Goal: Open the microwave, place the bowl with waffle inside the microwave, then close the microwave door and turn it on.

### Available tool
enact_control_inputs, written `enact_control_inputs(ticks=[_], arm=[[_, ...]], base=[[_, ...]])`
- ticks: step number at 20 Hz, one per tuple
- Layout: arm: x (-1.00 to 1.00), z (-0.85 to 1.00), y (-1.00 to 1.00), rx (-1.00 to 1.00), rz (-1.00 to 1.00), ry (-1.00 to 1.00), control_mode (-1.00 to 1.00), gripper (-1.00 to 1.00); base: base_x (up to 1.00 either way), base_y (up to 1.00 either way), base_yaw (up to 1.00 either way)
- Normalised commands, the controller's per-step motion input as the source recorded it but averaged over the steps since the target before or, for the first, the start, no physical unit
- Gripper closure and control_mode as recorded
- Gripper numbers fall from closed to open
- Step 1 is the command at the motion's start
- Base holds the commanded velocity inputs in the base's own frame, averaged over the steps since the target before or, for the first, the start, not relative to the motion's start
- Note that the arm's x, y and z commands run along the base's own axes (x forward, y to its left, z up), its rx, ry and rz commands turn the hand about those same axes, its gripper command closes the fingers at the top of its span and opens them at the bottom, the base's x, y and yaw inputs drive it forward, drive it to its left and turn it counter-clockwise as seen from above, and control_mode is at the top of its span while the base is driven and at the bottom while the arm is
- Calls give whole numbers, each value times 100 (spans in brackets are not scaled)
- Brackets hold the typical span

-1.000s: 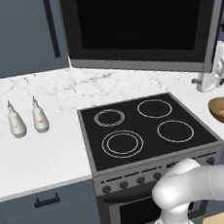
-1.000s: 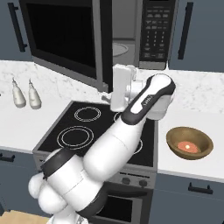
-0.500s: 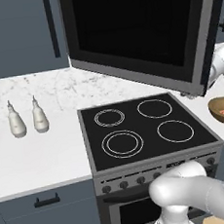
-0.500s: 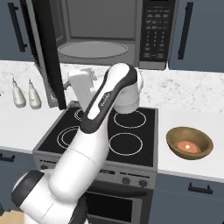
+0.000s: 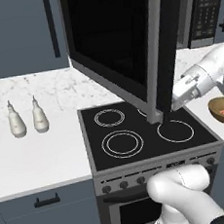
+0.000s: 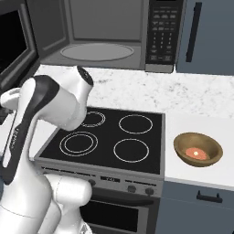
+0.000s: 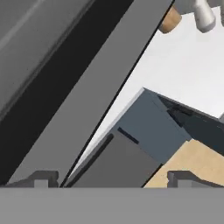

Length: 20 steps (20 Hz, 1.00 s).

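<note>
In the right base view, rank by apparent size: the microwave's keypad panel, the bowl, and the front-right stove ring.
1. Keypad panel, clearly the largest.
2. Bowl.
3. Front-right stove ring.
The bowl looks clearly wider than the ring, so treat that order as sure.

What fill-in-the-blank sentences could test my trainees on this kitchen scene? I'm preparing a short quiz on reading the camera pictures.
1. The microwave door is swung ____.
2. The bowl rests on the counter to the ____ of the stove in the right base view.
3. The stove has ____ cooking rings.
4. Inside the microwave lies a round ____.

Missing words: open; right; four; turntable plate
</note>
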Motion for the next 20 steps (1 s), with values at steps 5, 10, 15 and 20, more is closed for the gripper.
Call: enact_control_inputs(ticks=[5, 10, 15, 20], arm=[[30, -23, 31, -38, -11, -5, -100, -100], [88, -44, -100, -26, -1, 0, -100, -100], [90, -61, -100, -27, -7, 1, -100, -100], [74, -94, -100, -35, -11, 0, -100, -100]], base=[[0, 0, 0], [0, 0, 0], [0, 0, 0], [0, 0, 0]])
